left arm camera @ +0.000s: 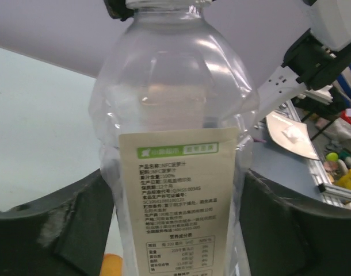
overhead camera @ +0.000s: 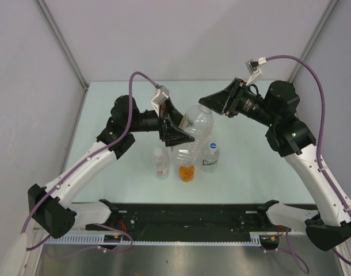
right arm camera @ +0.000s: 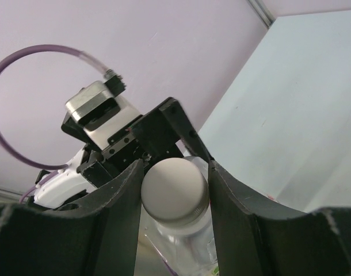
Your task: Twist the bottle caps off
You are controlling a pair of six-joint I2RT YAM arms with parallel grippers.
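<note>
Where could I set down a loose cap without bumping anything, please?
Bare table lies between the blue-labelled bottle and the right arm, and between the red-labelled bottle and the left arm; the far strip is free. The centre is crowded: the left gripper holds the large clear bottle, the right gripper its white cap, the orange bottle near its base.

Right gripper (right arm camera: 175, 172) clamped on a white cap (right arm camera: 174, 192).
Its 2 black fingers (right arm camera: 121, 213) press the cap's sides; clear bottle (right arm camera: 182, 244) below, left arm (right arm camera: 152, 135) and purple cable (right arm camera: 26, 57) behind.
</note>
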